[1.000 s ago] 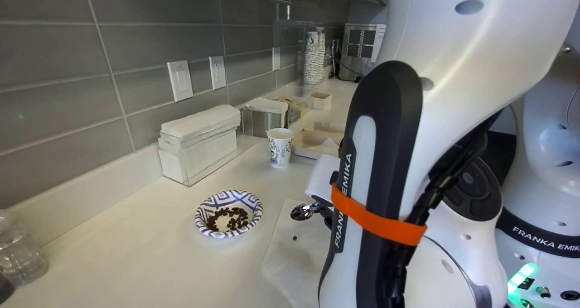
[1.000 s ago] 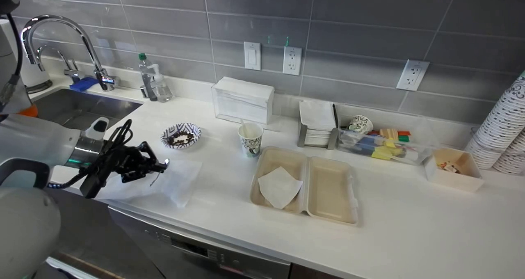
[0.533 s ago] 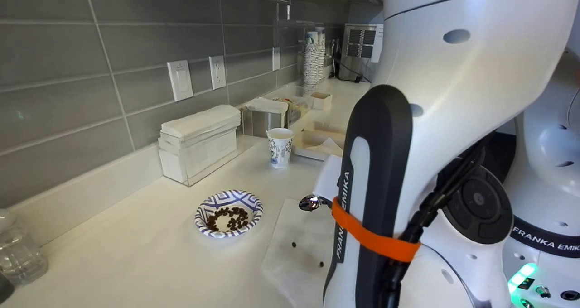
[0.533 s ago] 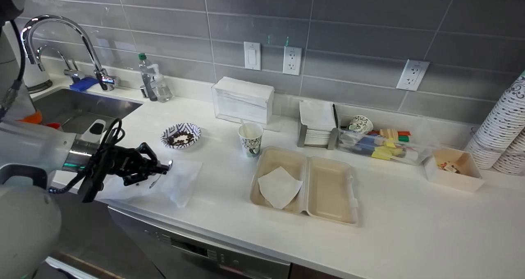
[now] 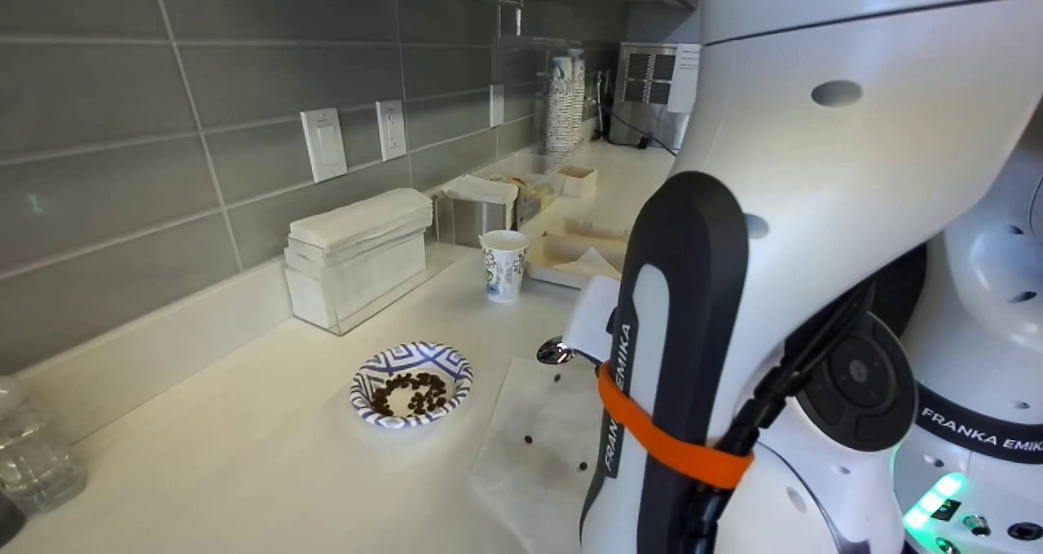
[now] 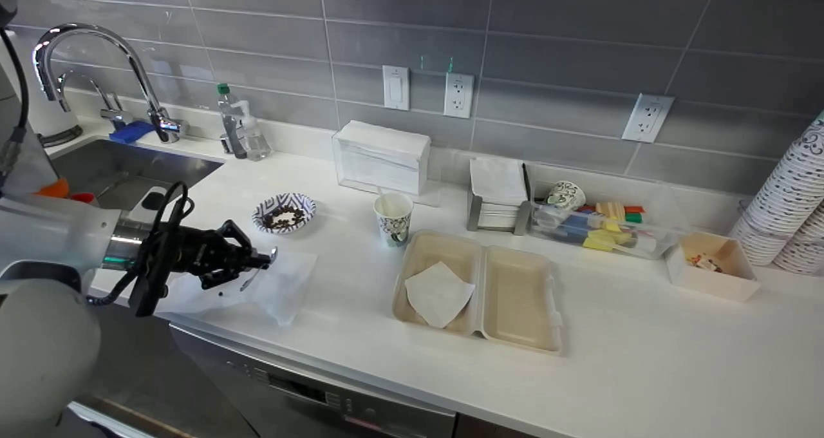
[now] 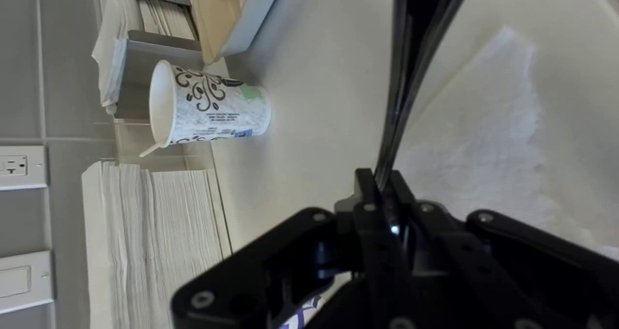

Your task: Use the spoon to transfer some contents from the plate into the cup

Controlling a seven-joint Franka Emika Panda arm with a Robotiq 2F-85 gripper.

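- Plate [image 5: 453, 362]: white, blue geometric rim
- Contents [image 5: 432, 394], in the plate: dark brown
- Cup [image 7: 217, 109], near the plate: white, dark scrolls
- Spoon [image 5: 555, 350], near the plate: silver

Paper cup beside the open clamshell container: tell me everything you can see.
The paper cup is white and tapered, with dark scrollwork, small print, and green and blue patches near the base. It stands upright on the white countertop, open at the top, with a pale stick leaning inside and jutting past the rim. I cannot make out its inner bottom.
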